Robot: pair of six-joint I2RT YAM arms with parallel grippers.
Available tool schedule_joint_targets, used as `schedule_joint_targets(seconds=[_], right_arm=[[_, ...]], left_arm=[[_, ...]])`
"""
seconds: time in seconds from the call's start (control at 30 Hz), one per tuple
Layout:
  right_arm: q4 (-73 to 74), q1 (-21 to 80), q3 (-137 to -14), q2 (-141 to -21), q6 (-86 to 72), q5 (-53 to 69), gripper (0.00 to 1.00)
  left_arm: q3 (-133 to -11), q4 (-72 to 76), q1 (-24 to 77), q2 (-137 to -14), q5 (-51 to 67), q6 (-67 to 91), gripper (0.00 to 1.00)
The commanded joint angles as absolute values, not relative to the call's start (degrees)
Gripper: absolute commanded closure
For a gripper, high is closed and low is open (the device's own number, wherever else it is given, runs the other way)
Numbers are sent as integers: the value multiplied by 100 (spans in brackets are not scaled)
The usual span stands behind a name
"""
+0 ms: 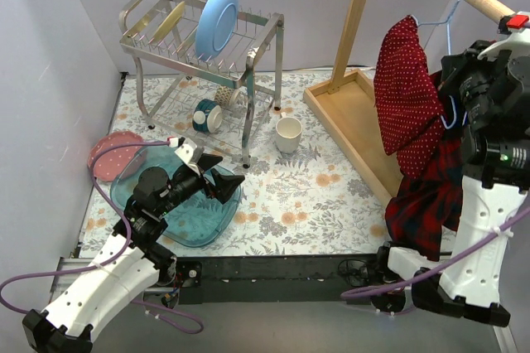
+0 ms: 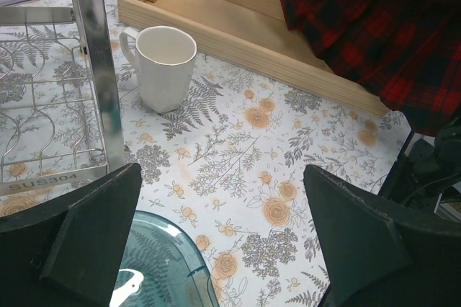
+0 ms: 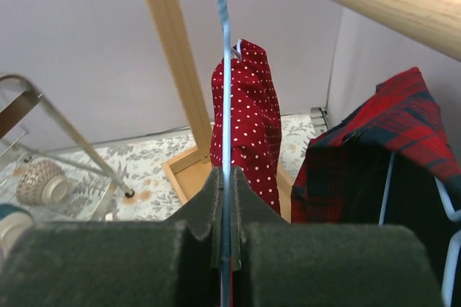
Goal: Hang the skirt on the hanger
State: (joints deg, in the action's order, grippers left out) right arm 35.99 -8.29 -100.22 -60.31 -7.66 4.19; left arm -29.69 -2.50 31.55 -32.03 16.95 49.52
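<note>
Pinching blue hanger (image 3: pixel 220 47) in right gripper (image 3: pixel 226 177), polka-dot skirt (image 3: pixel 248 127) hanging on it, left gripper (image 2: pixel 222 181) spread wide.

skirt (image 1: pixel 406 92): matt cloth | hanger (image 3: pixel 225 69): smooth wire | dish rack (image 1: pixel 249 117): shiny metal | tray (image 1: pixel 356 121): bare smooth wood

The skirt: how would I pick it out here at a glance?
Find the wooden rack at the right side of the table. The skirt hangs there on a pale blue wire hanger, just above a plaid garment. It alone is bright red with small white dots; the plaid is darker, red-and-navy checks.
</note>
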Motion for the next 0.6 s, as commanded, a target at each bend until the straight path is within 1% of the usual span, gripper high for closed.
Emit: schedule_joint_targets(seconds=[0.0,0.13,0.3,0.4,0.57], right_arm=[[2672,-861,-10310,-6248,-1292,-561,99],[2356,-861,-10134,-6249,-1502,-1062,99],[2268,-861,-9871,-6188,-1617,-722,99],[2215,-853,-9511,-5995,-1661,-484,99],[2109,-853,-8983,-5722,-1661,-580,99]], left_arm=[[-2927,-176,3120,-3138,1644,4931,4],[-2927,-167,3120,-3147,1661,4939,4],[-2927,-167,3120,-3182,1696,4939,4],[-2927,-167,3129,-3173,1705,4931,3],[-2927,-158,3120,-3199,1766,4931,3]])
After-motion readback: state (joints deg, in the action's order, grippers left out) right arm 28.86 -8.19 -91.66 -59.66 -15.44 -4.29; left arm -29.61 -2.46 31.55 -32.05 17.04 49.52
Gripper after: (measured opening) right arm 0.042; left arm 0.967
